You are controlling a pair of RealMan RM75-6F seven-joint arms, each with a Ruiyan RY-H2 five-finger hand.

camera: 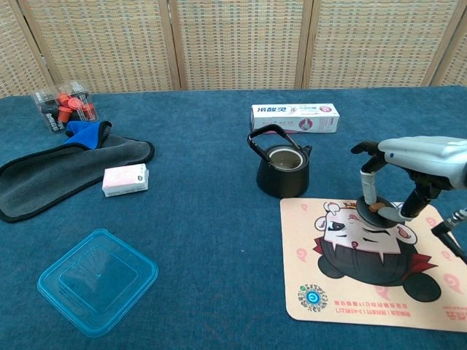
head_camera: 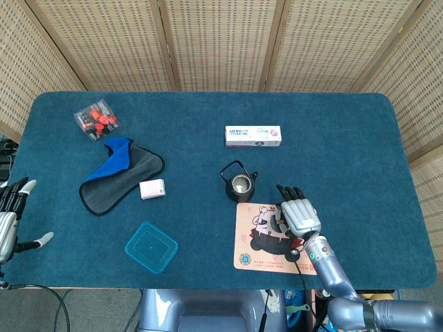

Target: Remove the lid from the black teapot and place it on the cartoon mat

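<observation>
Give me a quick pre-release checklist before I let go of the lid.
1. Lid held by right hand: ok, pinched by its knob.
2. Lid over the cartoon mat: ok, above the printed face.
3. Lid resting on the mat: cannot tell; it hangs low, contact unclear.
4. Black teapot clear of the hand: ok, open-topped, standing off the mat's far edge.
5. Left hand out of the way: ok, at the table's left edge, holding nothing.
</observation>
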